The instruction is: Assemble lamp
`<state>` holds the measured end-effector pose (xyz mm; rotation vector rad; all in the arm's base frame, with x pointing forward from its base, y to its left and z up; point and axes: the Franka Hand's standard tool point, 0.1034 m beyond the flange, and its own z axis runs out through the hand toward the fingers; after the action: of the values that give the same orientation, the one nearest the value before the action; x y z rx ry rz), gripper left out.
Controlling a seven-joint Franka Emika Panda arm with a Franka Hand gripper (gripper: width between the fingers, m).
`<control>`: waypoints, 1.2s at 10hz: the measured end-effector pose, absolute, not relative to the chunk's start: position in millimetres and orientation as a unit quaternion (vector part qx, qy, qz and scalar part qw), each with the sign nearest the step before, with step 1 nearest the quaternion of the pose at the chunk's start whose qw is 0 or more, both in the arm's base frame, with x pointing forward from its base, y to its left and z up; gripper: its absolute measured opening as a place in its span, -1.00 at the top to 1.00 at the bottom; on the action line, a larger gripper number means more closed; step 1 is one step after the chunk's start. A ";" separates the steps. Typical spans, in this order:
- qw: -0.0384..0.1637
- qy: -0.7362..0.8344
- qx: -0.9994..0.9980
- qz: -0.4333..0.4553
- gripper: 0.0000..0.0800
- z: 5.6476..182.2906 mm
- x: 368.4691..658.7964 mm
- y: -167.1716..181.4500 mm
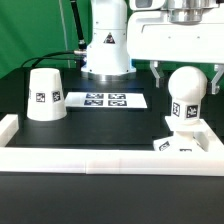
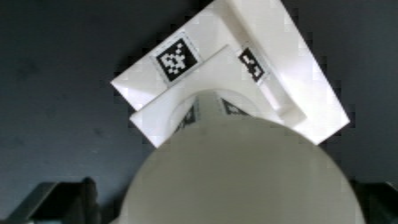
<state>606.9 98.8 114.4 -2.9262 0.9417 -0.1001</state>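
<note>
Bulb [image 1: 186,95] stands upright on base [image 1: 204,140], stem vertical, directly beneath your end effector [image 1: 188,76], jaws spread either side of its round head; shade [image 1: 45,95] sits well apart, toward the exterior view's left

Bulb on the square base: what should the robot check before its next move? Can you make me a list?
1. Bulb stands upright on the base: ok.
2. Bulb stem seated all the way into the base: cannot tell, the joint is too small to see.
3. Gripper open, with its fingers on either side of the bulb head and gaps showing: ok.
4. Shade stands upright and alone at the exterior view's left, with nothing on it: ok.
5. Base lies flat on the table: ok in the wrist view.
6. Base pushed firmly against the front rail: cannot tell.
</note>
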 end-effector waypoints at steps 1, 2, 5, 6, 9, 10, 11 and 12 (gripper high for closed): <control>0.032 0.279 -0.959 -0.034 -0.74 114.5 607.0 98.8; 0.029 0.223 -0.974 -0.036 -0.75 114.5 607.0 99.0; 0.023 0.067 -0.997 -0.041 -0.75 115.2 607.6 99.9; 0.022 0.015 -0.999 -0.042 -0.75 115.5 607.9 100.9; 0.016 -0.111 -0.993 -0.043 -0.75 114.1 607.9 101.1; 0.014 -0.160 -0.986 -0.043 -0.75 113.5 607.6 100.9; 0.012 -0.198 -0.979 -0.043 -0.75 113.5 607.8 101.0; 0.012 -0.216 -0.975 -0.044 -0.75 114.2 608.4 102.3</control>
<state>608.4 102.3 114.2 -3.0416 -0.6745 -0.1382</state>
